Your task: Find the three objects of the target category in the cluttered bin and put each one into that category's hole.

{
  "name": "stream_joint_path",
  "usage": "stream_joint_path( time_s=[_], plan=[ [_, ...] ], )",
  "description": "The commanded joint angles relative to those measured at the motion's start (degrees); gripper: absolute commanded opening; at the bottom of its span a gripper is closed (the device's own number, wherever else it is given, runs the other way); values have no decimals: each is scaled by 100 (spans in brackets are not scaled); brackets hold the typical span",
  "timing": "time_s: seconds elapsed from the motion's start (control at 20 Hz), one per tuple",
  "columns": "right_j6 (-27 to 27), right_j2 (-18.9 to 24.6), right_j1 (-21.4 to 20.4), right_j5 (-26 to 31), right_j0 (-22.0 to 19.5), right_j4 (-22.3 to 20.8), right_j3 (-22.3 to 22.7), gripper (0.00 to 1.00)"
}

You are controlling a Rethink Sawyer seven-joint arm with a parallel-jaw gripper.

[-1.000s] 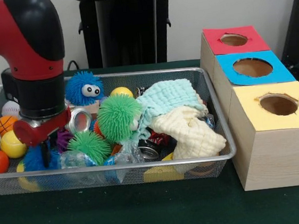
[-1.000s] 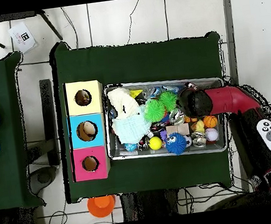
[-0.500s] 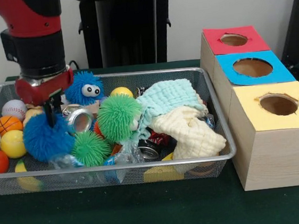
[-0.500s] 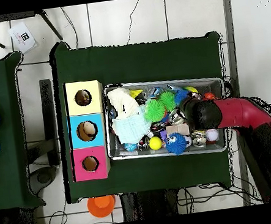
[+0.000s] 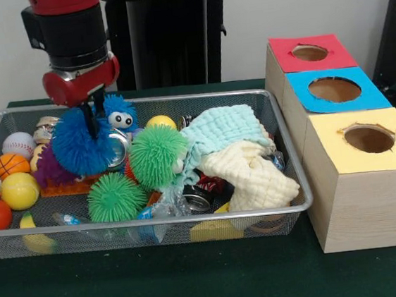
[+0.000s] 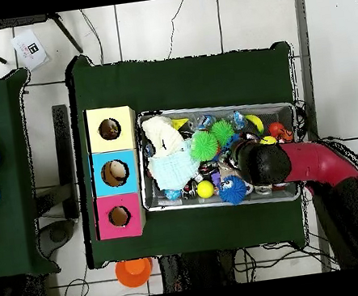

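**A:** So where's the fuzzy thing right now? Out of the bin (image 5: 289, 206) yet?

**B:** Not yet. The tool (image 5: 96, 115) is clenched on the blue spiky ball (image 5: 80, 141), which hangs right under it, lifted above the clutter at the left end of the bin. I can't really make out the finger tips since the spikes swallow them, so take "clenched" as my read from the way the ball dangles there.

**A:** And the holes?

**B:** That's the whole deal for the next move. The three boxes sit off the right end of the bin, so everything it needs lies to the right of the tool, across the full length of the bin. Red box (image 5: 310, 51) is farthest back, blue box (image 5: 335, 89) in the middle, yellow box (image 5: 368, 138) nearest the camera.

**A:** Which one does it go in?

**B:** Can't tell from here.

**A:** Any more fuzzies left?

**B:** Two green spiky balls (image 5: 157, 155) near the middle, plus a blue googly-eyed one (image 5: 119, 115) just behind the lifted ball.
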Motion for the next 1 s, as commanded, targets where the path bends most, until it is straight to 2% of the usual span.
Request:
stream_joint_path(
  time_s=[0.05,0.15,0.2,0.6,1.0],
  plan=[
    [1002,258,-29,-111,-116,371,775,0],
    [920,278,8,-120,-151,414,797,0],
    [868,191,11,-55,-101,407,774,100],
    [891,218,53,-359,-106,334,939,100],
    [755,330,90,-360,-229,367,913,100]
  ],
)
